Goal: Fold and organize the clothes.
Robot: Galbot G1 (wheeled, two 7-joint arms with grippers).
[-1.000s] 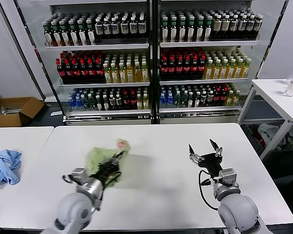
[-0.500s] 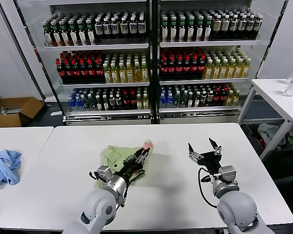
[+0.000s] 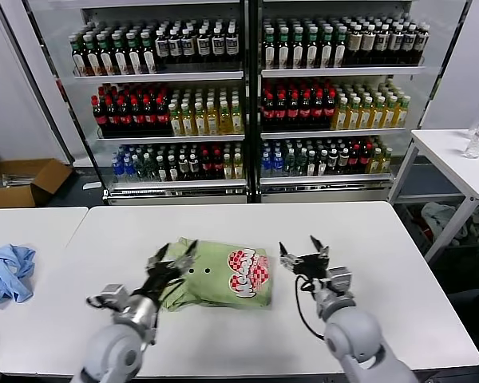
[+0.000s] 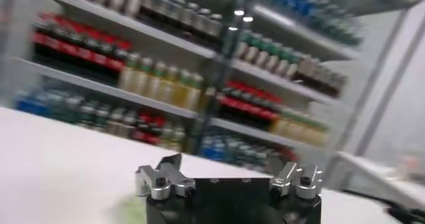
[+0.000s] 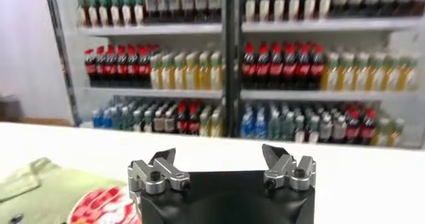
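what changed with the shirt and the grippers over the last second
The left gripper swept the shirt rightward, let go and now sits open at its left edge; the shirt went from bunched to flat, graphic up. The right gripper, open throughout, moved left toward the shirt. The blue garment stayed put.

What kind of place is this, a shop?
Probably a test room set up like a shop: glass-fronted drink coolers full of bottles stand behind a white table, where a green shirt lies.
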